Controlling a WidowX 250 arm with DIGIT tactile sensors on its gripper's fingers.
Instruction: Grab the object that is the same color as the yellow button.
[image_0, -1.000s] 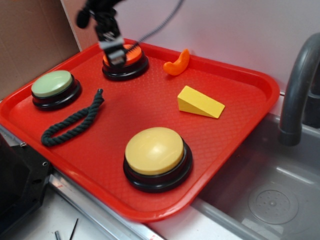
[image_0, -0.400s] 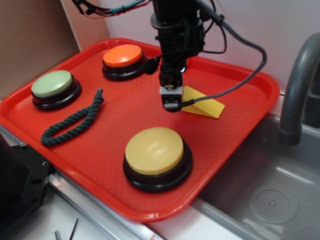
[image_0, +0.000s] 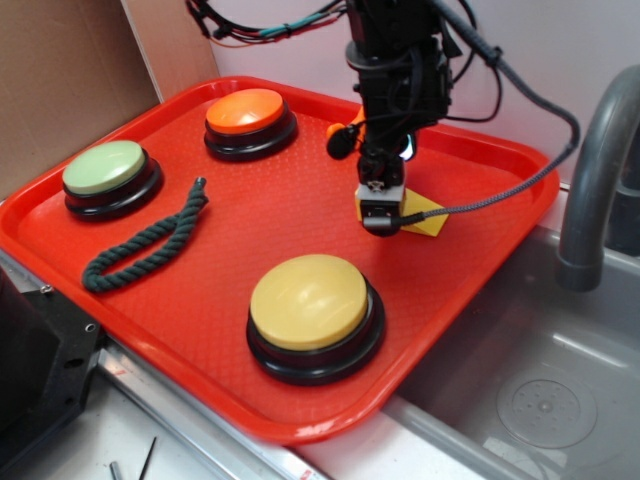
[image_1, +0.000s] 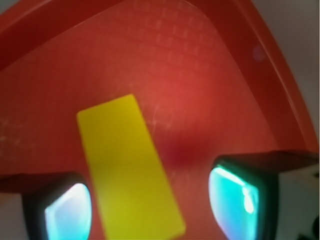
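Your gripper hangs low over the red tray, right-centre, jaws spread apart w/ nothing held. Wrist view: yellow wedge lies flat on tray between the two fingers, nearer the left one; contact can't be told. Exterior view: wedge mostly hidden behind gripper. Yellow button sits near front of tray, apart from wedge. Orange button at back, green button at left, dark rope beside it.
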